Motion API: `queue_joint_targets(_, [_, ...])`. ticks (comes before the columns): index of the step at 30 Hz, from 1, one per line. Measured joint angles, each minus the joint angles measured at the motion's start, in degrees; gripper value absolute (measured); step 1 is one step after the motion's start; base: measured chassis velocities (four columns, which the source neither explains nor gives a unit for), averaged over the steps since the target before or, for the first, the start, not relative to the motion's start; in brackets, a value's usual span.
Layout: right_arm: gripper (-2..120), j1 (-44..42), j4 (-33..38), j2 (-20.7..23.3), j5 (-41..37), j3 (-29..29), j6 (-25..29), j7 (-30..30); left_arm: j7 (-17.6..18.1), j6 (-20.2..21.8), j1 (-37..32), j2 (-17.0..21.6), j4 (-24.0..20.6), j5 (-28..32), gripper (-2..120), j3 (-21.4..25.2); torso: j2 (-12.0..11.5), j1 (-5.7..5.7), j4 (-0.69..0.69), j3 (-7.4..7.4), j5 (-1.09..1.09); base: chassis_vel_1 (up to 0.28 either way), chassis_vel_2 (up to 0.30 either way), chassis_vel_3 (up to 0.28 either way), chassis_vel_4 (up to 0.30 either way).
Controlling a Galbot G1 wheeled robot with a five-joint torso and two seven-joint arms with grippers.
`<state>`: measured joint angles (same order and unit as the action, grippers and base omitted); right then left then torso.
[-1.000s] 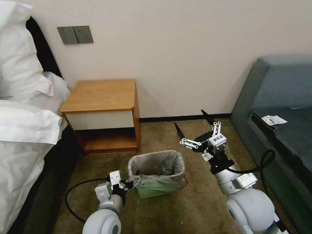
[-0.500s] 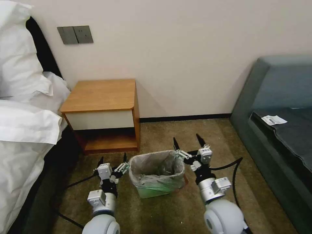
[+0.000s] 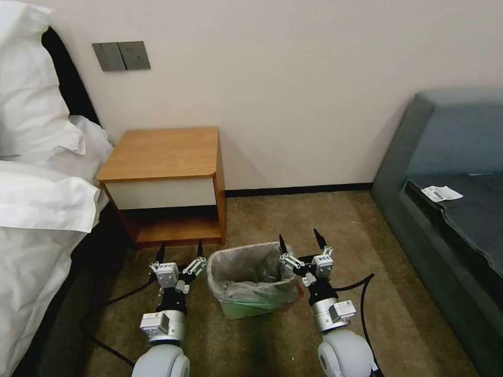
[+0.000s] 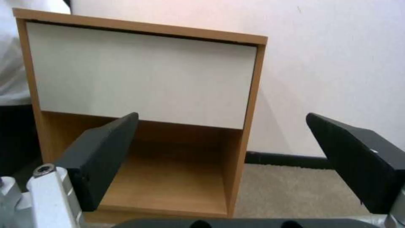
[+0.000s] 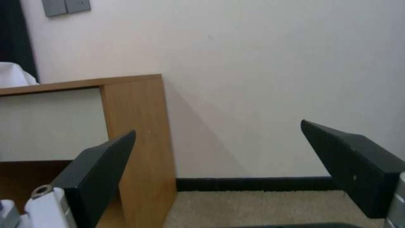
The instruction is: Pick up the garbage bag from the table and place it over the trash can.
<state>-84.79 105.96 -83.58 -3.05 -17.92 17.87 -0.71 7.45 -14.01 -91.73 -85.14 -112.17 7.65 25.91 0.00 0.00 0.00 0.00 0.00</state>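
The translucent grey garbage bag lines the pale green trash can on the carpet, its edge folded down over the rim. My left gripper stands open just left of the can, empty, fingers pointing toward the table. My right gripper is open and empty at the can's right rim. The left wrist view faces the table between the open fingers. The right wrist view shows the table's side and the wall past the open fingers.
A bed with white linen runs along the left. A grey sofa with a paper slip stands at the right. The wall and black baseboard lie behind. Open carpet stretches between can and sofa.
My left gripper moved up off the bag's edge and turned upright beside the can. My right arm drew back and down to the can's right rim. The bag stays over the can.
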Motion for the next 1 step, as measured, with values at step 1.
queue_joint_targets(1, [100, 0.0, 0.0, 0.0, 0.0, 0.0, 0.0, 0.0, 0.0, 0.0, 0.0, 0.0, 0.0, 0.0, 99, 0.0, 0.0, 0.00, 0.00, 0.00, 0.00, 0.000, 0.000, 0.000, 0.000])
